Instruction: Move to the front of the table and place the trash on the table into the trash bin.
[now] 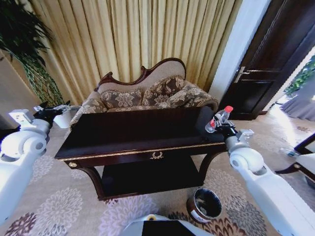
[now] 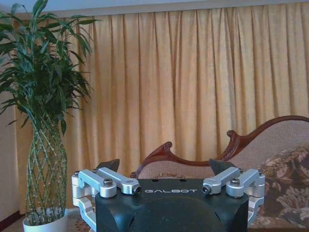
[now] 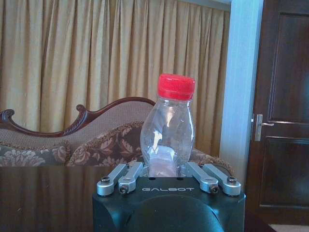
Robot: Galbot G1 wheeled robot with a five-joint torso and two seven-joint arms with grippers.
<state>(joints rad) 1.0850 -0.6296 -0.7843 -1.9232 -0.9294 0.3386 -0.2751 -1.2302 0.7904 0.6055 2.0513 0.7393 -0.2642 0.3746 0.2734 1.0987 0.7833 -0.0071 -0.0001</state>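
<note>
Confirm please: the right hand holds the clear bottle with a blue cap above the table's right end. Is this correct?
Not quite: the cap is red, not blue, as the right wrist view shows. The right hand holds the clear bottle above the right end of the table.

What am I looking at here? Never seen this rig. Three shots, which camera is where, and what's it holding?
It is a wheeled robot with two white arms, each ending in a two-fingered pincer. The wide shot comes from a camera on its head, looking down at a dark glossy table with a patterned sofa behind it. The other two come from cameras on the wrists, each looking out over its own pincer.

The right pincer is at the table's right end, closed on a clear plastic bottle with a red cap; the right wrist shot shows the bottle upright between the fingers. The left pincer is open and empty, held off the table's left end, facing the curtain and a potted plant.

A small round trash bin stands on the carpet in front of the table, towards its right end.
</note>
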